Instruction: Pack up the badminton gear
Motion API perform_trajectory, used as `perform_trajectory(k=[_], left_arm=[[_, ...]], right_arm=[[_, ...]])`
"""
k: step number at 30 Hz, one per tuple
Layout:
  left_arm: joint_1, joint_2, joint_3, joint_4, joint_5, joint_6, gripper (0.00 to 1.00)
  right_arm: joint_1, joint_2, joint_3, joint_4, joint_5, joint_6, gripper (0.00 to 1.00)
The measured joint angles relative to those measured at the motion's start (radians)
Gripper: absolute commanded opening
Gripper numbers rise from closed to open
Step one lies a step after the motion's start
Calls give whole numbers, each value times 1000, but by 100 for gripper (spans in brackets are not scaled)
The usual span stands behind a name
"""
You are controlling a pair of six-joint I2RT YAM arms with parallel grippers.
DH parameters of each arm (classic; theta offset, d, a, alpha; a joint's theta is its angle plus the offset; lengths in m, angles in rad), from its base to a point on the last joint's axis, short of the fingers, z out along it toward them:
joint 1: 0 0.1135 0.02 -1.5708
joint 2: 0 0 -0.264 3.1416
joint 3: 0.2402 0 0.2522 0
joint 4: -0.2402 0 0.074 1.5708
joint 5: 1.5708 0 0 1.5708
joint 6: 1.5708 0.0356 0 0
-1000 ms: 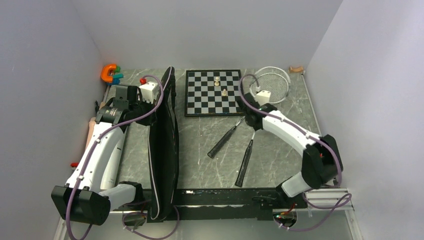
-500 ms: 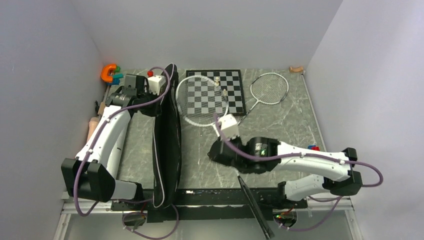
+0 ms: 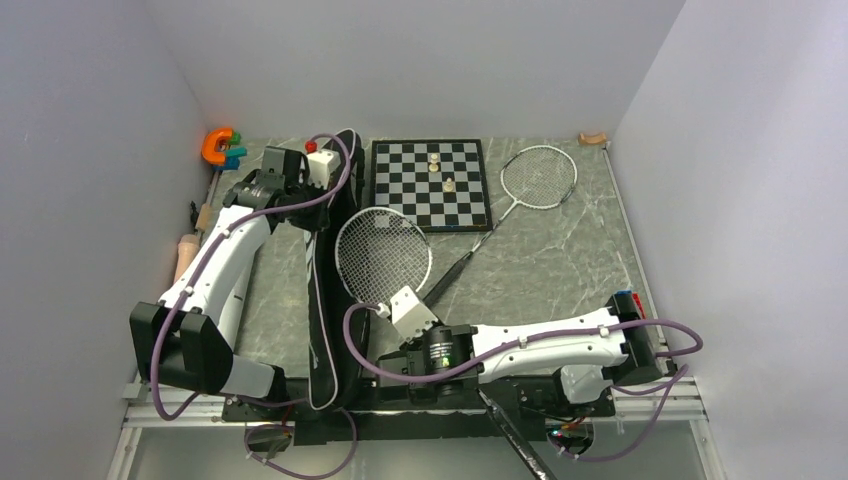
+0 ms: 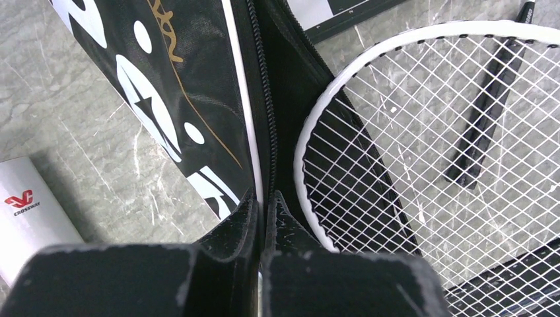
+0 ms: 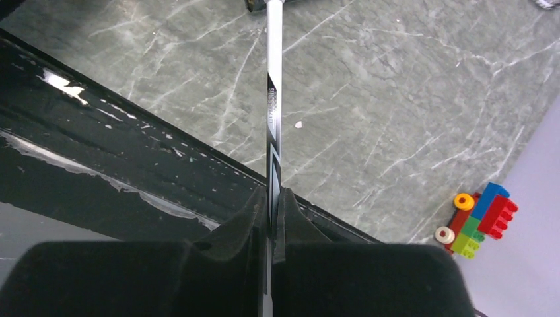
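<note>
**A:** What is on the far left?

**B:** An orange toy (image 3: pixel 217 146) in the back corner. A white tube (image 4: pixel 30 218) lies on the table (image 3: pixel 560 260) near the black bag (image 3: pixel 322 300).

**A:** And the pincer on that side?

**B:** The left gripper (image 4: pixel 264 201) is pressed together on the bag's zip edge, near its far end. The bag runs lengthwise from the back of the table to the front rail (image 5: pixel 99 152). Its mouth gapes to the right.

**A:** Where is the racket?

**B:** One racket (image 3: pixel 383 255) is held with its head just right of the bag. Its left rim sits over the open mouth, and the black lining shows through the strings. I cannot tell whether the rim is truly inside.

**A:** What holds it?

**B:** The right gripper (image 5: pixel 273 198), low at the front of the table. It pinches the thin shaft between both fingers. The black handle sticks out past the front rail.

**A:** Further right?

**B:** A chessboard (image 3: pixel 430 185) at the back, with two small pale things (image 3: pixel 434 160) on it, too small to name. The second racket (image 3: pixel 540 177) lies flat with its head right of the board. Its handle points toward the near left, apart from both grippers.

**A:** And the far right?

**B:** A little stack of coloured bricks (image 5: pixel 479 218) by the right arm's base.
</note>
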Motion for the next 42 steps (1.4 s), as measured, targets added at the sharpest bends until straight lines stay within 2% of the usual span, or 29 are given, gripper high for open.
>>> perform_trajectory(k=[8,15,20,28,42], left_arm=[[-6,4,0,3,-7,-2,0],[-31,25,1,2,-1,-3,0],[-33,26,1,-6,21,-3,0],[-33,21,2,-57,93,2,0],[-33,-58,11,-138,164,9,0]], right_arm=[[0,98,89,-3,14,-95,0],[-30,217,160,100,5,-240,0],[-113,220,167,233,-18,-338,0],[-232,219,155,553,-45,-462,0],[-392,218,31,976,-153,-506,0]])
